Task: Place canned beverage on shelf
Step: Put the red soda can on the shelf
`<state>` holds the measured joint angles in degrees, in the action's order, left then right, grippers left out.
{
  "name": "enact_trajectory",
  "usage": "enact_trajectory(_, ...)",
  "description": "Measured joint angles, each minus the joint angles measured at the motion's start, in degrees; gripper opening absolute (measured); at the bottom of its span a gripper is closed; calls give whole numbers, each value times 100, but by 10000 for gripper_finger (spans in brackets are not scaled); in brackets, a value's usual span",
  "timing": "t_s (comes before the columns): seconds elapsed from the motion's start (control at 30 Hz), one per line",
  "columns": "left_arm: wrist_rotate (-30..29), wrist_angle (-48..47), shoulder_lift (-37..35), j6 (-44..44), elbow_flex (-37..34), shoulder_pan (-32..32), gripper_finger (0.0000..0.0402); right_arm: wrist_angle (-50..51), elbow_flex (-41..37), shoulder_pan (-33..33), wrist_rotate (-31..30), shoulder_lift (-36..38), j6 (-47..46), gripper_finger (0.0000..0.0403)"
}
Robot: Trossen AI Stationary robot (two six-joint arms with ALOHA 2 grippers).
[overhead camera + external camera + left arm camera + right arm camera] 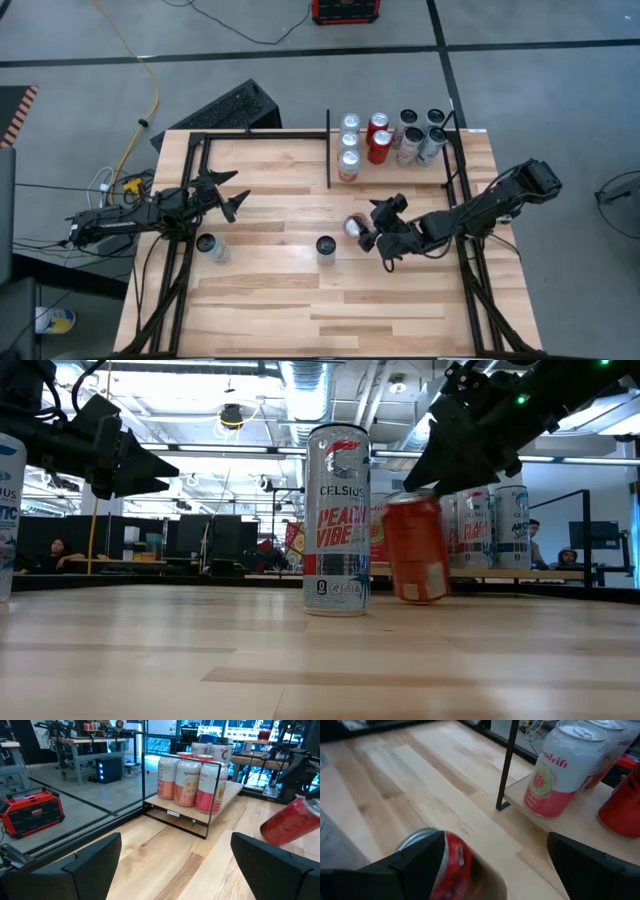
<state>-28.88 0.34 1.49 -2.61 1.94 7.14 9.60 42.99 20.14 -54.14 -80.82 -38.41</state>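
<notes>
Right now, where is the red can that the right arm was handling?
In the high view the red can is tilted on the table's right half, at the right gripper, just right of the upright Celsius can and in front of the shelf.

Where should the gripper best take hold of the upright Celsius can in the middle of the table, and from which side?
Grip the Celsius can around its cylindrical middle, coming in level from the side. It stands upright and alone on the table, so probably any side is free.

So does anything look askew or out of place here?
Yes: the red beverage can at the right gripper is tilted, not upright like the tall Celsius can beside it. The gripper's fingers stand open around it.
</notes>
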Motion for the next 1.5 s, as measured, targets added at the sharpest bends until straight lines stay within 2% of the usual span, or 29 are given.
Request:
enact_trajectory(0.3,3,0,0,0,-1,-1,361,61,403,-2,122,465,754,377)
enact_trajectory(0.43,4,0,0,0,-1,1,361,154,419,-2,565,724,878,377)
enact_trajectory(0.57,1,0,0,0,-1,-1,361,485,417,64,1312,808,263,376)
enact_trajectory(0.8,1,0,0,0,0,1,361,712,412,558,1445,155,-1203,373)
enact_trajectory(0.97,1,0,0,0,-1,1,361,1246,415,638,1511,-230,-1979,372)
enact_trajectory(1.5,1,0,-1,0,-1,0,361,1030,413,429,1766,-1281,-2174,372)
